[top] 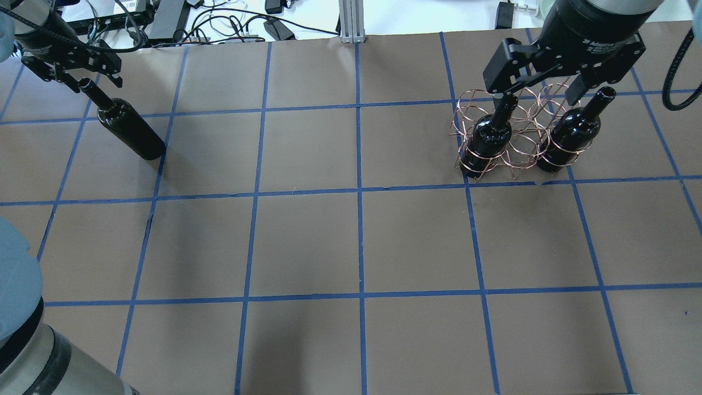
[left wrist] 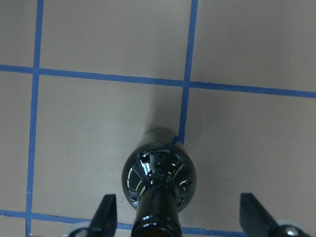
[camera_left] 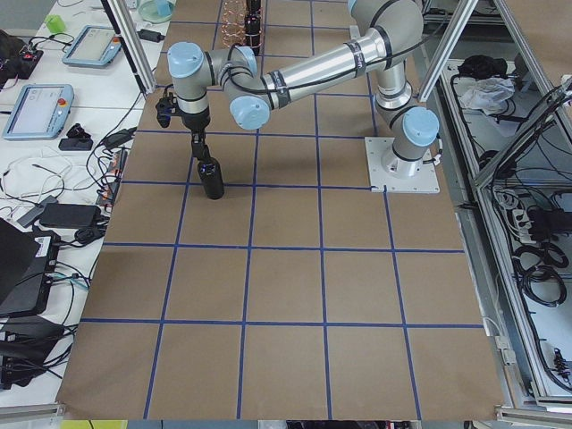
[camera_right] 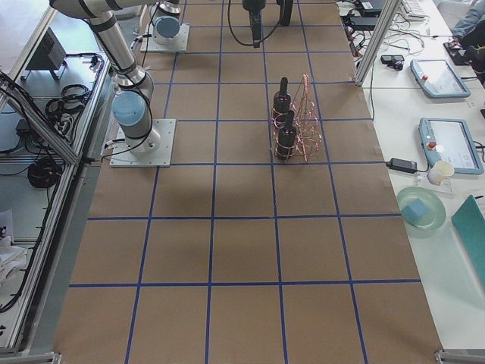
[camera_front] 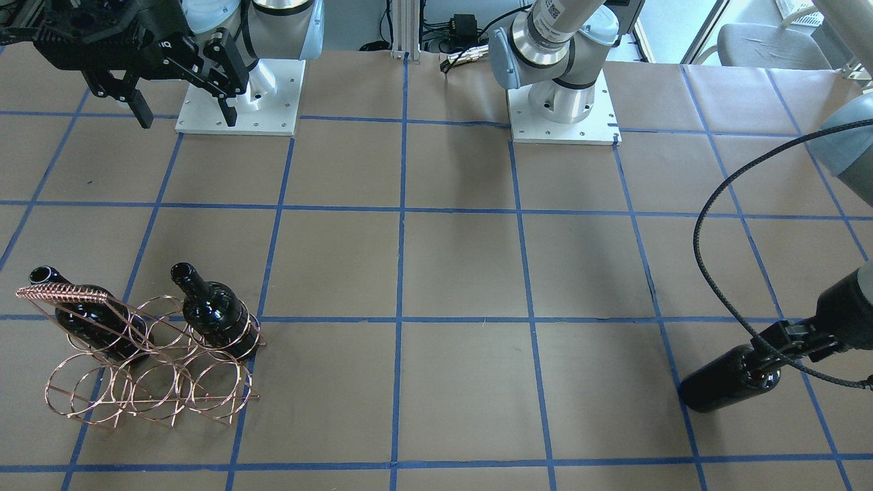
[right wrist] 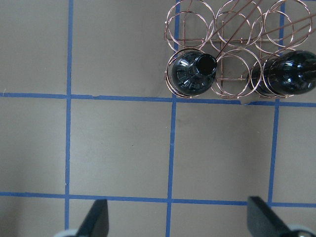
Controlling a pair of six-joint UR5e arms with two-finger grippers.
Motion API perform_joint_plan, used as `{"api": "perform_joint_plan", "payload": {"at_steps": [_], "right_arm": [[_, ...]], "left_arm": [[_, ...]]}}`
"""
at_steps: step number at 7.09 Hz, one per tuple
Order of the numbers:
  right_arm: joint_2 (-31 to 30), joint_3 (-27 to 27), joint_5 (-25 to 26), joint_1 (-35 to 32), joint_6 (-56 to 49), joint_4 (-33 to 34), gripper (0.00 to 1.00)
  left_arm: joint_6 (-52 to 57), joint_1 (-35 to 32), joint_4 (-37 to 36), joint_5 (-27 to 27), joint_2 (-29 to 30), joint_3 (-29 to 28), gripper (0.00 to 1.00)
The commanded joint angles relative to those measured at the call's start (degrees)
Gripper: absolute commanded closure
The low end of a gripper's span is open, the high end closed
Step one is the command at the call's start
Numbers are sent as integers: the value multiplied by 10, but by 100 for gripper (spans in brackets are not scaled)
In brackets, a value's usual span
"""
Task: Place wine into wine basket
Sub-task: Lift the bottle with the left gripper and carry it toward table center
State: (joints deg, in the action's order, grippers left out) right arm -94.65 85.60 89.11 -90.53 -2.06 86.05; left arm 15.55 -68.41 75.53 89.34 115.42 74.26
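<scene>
Brown kraft paper covers the worktop point(top: 307, 241), matt and faintly creased, ruled into large squares by blue tape point(top: 359, 192).

Item 1, the wine point(top: 129, 129): glossy black glass, round-shouldered, with a narrow neck and no label. It stands on its base at the far left end of the worktop, well apart from the basket. From my left wrist camera its domed shoulder reflects the lights.

Item 2, the wine basket point(top: 515, 151): thin rose-gold wire bent into round rings, two rows of three, with a twisted-wire handle bar point(camera_front: 61, 293) along the top. It sits at the far right end of the worktop.

Items 3 and 4, two matching black bottles point(top: 491, 137) point(top: 570, 134): each stands neck-up in an end ring of the same row, with one ring between them.

Item 5, my left gripper point(left wrist: 180, 217): black, with flat tapered fingers point(left wrist: 106, 215). The arm is stretched far out over the worktop, wrist turned down. The fingers are spread wide on either side of the wine's neck, with a clear gap on each side, so nothing is clamped.

Item 6, my right gripper point(top: 535, 93): same build, pointing down and hanging high above the worktop by the basket. Its fingers are spread wide and hold nothing, clear of the wire and both bottles.
</scene>
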Motion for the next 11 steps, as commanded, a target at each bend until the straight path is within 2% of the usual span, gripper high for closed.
{"api": "perform_joint_plan", "payload": {"at_steps": [1, 6, 7, 8, 11], "right_arm": [[0, 0, -1, 0, 0, 0, 0], [0, 0, -1, 0, 0, 0, 0], [0, 0, -1, 0, 0, 0, 0], [0, 0, -1, 0, 0, 0, 0], [0, 0, -1, 0, 0, 0, 0]], "left_arm": [[0, 10, 0, 0, 7, 1, 26], [0, 10, 1, 1, 11, 3, 29], [0, 10, 1, 1, 11, 3, 40], [0, 10, 6, 0, 11, 4, 58], [0, 10, 13, 2, 8, 8, 62]]}}
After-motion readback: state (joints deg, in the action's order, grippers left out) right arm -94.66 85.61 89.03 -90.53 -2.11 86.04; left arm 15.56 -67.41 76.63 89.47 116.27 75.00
